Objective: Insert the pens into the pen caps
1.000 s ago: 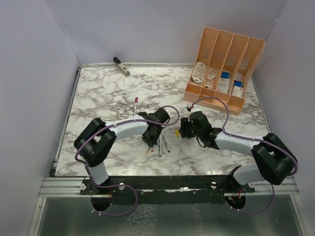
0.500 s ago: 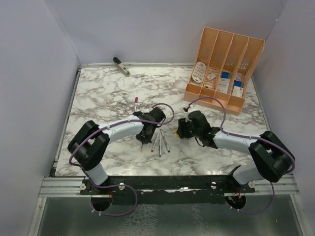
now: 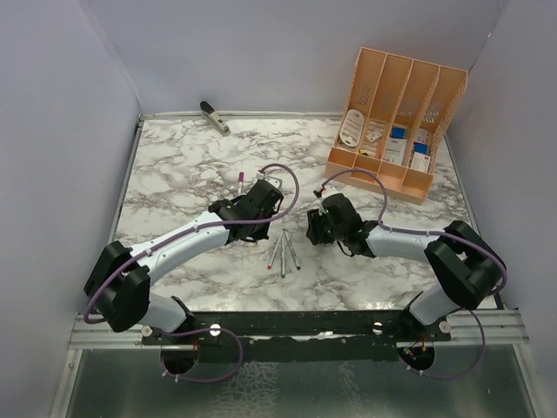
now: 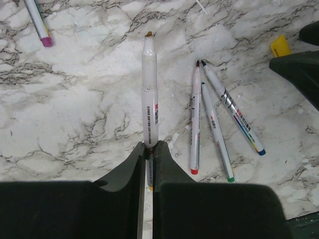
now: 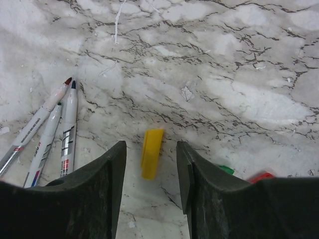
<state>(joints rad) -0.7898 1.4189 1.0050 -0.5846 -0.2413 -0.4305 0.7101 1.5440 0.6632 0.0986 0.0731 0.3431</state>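
No capping visible yet: left jaws clamp one bare-tipped pen (image 4: 149,89), right jaws stand open astride the yellow cap (image 5: 151,153), three more pens (image 5: 50,132) lying at its nine o'clock.

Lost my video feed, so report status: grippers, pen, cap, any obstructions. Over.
Left gripper shut on uncapped pen, tip forward. Right gripper open, straddling yellow cap on table, not touching. Three loose pens lie aside, nothing blocking.

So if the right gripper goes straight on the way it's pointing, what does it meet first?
The yellow pen cap, lying on the marble table between the open jaws of the right gripper; its fingertips would probably touch the table either side of it.
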